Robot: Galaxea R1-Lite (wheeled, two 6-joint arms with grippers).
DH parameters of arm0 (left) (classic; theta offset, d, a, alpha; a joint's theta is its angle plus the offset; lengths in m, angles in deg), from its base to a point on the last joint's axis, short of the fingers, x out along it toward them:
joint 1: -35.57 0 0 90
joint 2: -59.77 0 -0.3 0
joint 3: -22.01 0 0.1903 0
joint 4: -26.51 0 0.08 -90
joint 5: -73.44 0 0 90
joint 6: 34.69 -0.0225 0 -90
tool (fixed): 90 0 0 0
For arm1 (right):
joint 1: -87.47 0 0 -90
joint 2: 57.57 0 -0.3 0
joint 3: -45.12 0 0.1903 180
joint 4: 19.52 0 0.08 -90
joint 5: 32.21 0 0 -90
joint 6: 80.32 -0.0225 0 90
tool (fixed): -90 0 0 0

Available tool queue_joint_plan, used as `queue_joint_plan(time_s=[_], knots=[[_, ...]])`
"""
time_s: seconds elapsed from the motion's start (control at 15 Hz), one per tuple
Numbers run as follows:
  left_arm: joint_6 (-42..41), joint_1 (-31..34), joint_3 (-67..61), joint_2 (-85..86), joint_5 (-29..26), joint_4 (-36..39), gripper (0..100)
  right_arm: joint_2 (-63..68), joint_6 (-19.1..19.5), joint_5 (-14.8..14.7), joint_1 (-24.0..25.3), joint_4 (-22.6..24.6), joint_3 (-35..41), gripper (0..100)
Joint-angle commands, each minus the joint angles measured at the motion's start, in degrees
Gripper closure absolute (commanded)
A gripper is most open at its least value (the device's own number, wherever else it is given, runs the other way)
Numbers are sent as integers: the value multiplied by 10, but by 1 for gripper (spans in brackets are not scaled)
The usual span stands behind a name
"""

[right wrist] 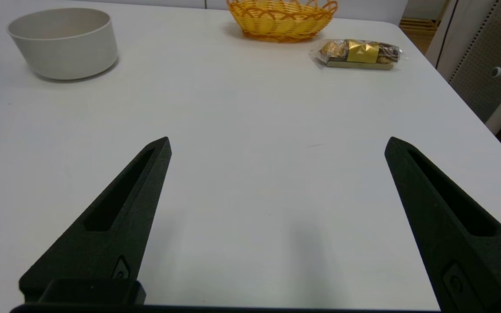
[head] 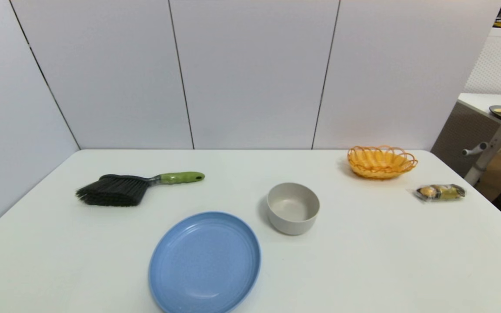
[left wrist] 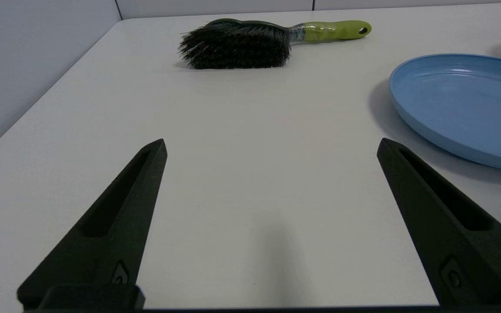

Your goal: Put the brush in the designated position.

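I am seeing the left gripper (left wrist: pixel 272 145) spread wide apart in its wrist view, its black fingers (left wrist: pixel 115 217) holding nothing and touching nothing, hovering low over bare table. The right gripper (right wrist: pixel 276 143) is standing just as wide, empty too, over its own stretch of white tabletop. Neither arm is showing in the head view.

The brush (head: pixel 133 188) is lying at the left of the head frame on the white table (head: pixel 385 252), black bristles toward the left edge, lime-green handle pointing right, with the small hole at its tip. A blue plate (head: pixel 205 263) is sitting at lower centre, near the brush but apart from it. A grey bowl (head: pixel 293 208) is resting just right of the plate. An orange woven basket (head: pixel 381 161) is sitting at the upper right, with a wrapped snack packet (head: pixel 440 192) lying near it toward the right edge.

White wall panels (head: pixel 250 74) are closing off the back and left; another table with dishes is showing at far right.
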Motion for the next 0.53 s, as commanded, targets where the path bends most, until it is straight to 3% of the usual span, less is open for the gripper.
queue_joint_plan(time_s=[0.07,0.53], knots=[[0,-1,0,0,0,0,0,1,-1,0,0,0,1,0],[0,0,0,0,0,0,0,1,-1,0,0,0,1,0]])
